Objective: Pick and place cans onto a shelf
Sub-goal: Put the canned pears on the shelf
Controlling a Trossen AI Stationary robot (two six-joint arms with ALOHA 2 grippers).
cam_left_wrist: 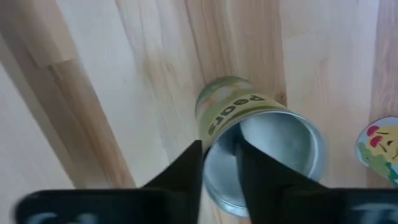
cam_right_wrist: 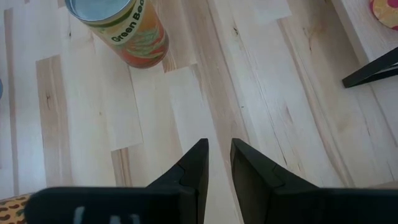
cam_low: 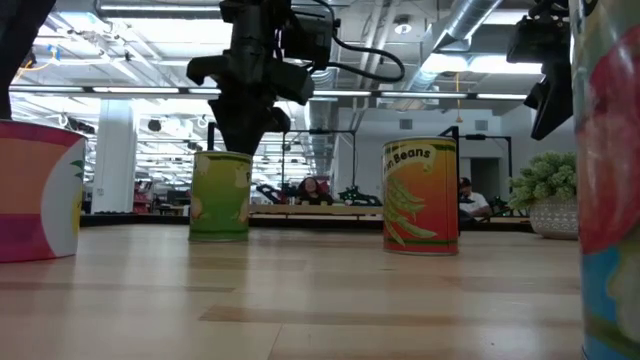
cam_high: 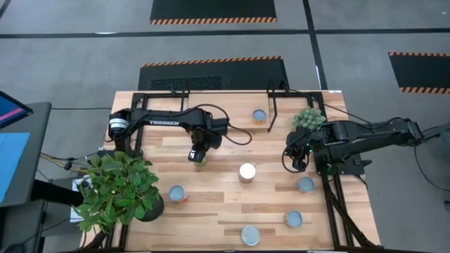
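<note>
Grey floor surrounds the plank bench, with black mats edged in orange-black stripes. Beyond, ceiling ducts, strip lights, and seated people fill the hall.

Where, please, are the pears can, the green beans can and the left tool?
Pears can (cam_left_wrist: 239, 107): left wrist view, on its green label.
Green beans can (cam_low: 420, 195): low view, on its orange label.
Left tool (cam_left_wrist: 219, 163): left wrist view, midway between the fingertips at the pears can's rim.
</note>
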